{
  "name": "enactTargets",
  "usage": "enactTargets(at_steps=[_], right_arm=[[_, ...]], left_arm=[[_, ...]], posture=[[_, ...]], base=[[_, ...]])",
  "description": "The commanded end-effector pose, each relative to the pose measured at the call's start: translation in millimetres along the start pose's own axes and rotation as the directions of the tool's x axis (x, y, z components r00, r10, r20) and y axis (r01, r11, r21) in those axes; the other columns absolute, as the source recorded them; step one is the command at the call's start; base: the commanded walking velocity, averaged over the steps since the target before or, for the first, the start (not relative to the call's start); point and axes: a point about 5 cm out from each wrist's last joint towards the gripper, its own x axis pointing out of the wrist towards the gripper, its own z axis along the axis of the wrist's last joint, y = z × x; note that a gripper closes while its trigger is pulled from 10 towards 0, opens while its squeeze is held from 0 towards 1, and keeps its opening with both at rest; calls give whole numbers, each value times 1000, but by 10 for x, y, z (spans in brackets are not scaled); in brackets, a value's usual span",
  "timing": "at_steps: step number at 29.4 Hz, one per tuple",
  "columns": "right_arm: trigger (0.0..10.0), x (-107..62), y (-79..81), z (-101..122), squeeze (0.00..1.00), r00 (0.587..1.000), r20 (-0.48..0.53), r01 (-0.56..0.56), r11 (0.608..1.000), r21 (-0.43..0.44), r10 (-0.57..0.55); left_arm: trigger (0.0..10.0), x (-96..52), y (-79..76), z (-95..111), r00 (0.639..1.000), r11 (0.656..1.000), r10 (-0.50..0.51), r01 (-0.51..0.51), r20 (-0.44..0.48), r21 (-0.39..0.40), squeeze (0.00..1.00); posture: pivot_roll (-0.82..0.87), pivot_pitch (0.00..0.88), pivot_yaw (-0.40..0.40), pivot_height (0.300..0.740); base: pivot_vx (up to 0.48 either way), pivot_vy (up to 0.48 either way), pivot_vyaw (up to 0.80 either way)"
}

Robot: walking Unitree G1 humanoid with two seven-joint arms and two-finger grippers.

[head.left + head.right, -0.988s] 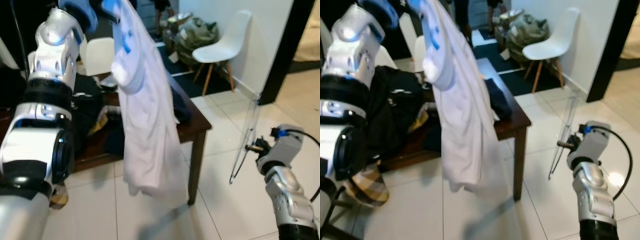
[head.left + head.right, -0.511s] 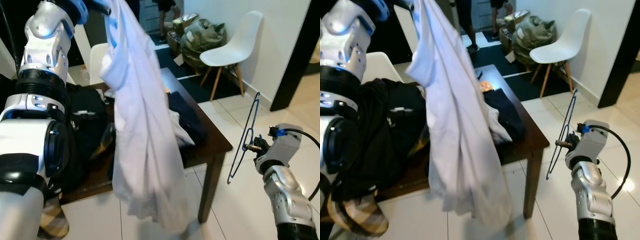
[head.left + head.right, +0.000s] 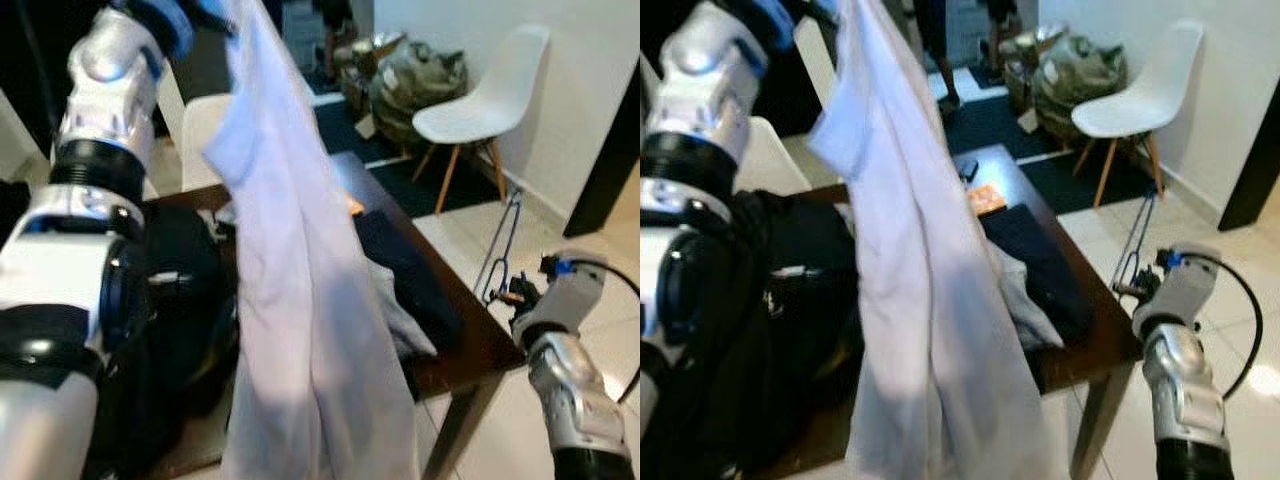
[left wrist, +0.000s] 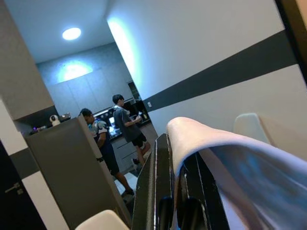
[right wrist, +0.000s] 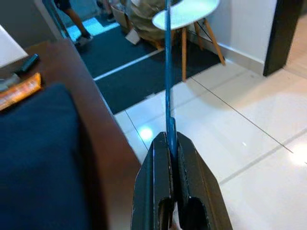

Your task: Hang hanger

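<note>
A white shirt [image 3: 300,300] hangs in a long drape down the middle of the view, over the table. High at the top left, my left gripper [image 4: 177,163] is shut on the shirt's upper edge [image 4: 230,153]. A thin blue wire hanger [image 3: 500,245] stands nearly upright at the right, just off the table's right edge. My right gripper [image 3: 512,292] is shut on its lower part, and the wire [image 5: 168,72] runs straight up from between the fingertips [image 5: 159,143].
The dark wooden table [image 3: 1110,350] carries a dark blue garment [image 3: 410,270], black clothes [image 3: 180,300] and an orange packet [image 3: 985,200]. A white chair [image 3: 490,100] and an olive bag [image 3: 420,75] stand on the right. Two people [image 4: 127,124] stand far back.
The whole picture has shifted: the camera has come closer to the table. The shirt stays held up high. The hanger, still gripped, now sits beside the table's right edge.
</note>
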Motion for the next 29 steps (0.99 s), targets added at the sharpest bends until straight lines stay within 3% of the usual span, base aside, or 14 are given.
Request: enactTargets(at_steps=[1,2,3,4,5,6,8,9,13,22,23,24,25,29], right_arm=[[10000,-2,66,-25,0,1000,-6,-19,1000,2,19],[10000,-4,62,-26,0,1000,-8,-18,1000,3,18],[10000,-4,62,-26,0,1000,-8,-18,1000,3,18],[10000,-5,58,-27,0,1000,-9,-17,1000,3,17],[10000,-5,58,-27,0,1000,-9,-17,1000,3,17],[10000,-7,53,-29,0,1000,-11,-16,1000,3,16],[10000,-7,53,-29,0,1000,-11,-16,1000,3,16],[10000,-8,48,-30,0,1000,-12,-15,1000,3,15],[10000,-11,39,-33,0,1000,-16,-17,1000,5,17],[10000,-9,26,-38,0,1000,-21,-22,1000,6,22],[10000,-7,25,-39,0,1000,-22,-22,1000,6,23],[10000,-7,25,-39,0,1000,-22,-22,1000,6,23],[10000,-5,24,-41,0,999,-23,-23,1000,5,23],[10000,-3,27,-41,0,999,-24,-24,1000,5,24]], left_arm=[[10000,-63,27,-141,998,1000,20,-20,-63,-12,0],[10000,-111,-157,-336,991,998,-53,47,-122,-50,0],[10000,-111,-157,-336,991,998,-53,47,-122,-50,0],[10000,-197,-432,-547,970,981,-177,160,-165,-109,0],[10000,-197,-432,-547,970,981,-177,160,-165,-109,0],[10000,-287,-654,-702,945,959,-268,242,-189,-151,0],[10000,-287,-654,-702,945,959,-268,242,-189,-151,0],[10000,-410,-891,-854,910,926,-358,319,-209,-201,0],[10000,-671,-1221,-1052,841,860,-495,436,-218,-266,0],[10000,-994,-1541,-1109,780,775,-606,533,-159,-341,0],[10000,-1041,-1610,-1052,761,736,-639,561,-115,-378,0],[10000,-1041,-1610,-1052,761,736,-639,561,-115,-378,0],[10000,-1108,-1704,-968,728,681,-683,605,-59,-411,0],[10000,-1248,-1852,-957,680,635,-732,654,-49,-411,0]], posture=[[-87,6,112,736],[-93,8,110,736],[-93,8,110,736],[-94,8,109,736],[-94,8,109,736],[-97,6,107,736],[-97,6,107,736],[-97,8,103,736],[-98,7,97,736],[-92,7,88,736],[-92,5,88,736],[-92,5,88,736],[-92,5,87,736],[-95,7,91,736]], base=[[0,0,0],[0,0,0],[0,0,0],[0,0,0],[0,0,0],[0,0,0],[0,0,0],[0,0,0],[0,0,0],[0,0,0],[0,0,0],[0,0,0],[0,0,0],[0,0,0]])
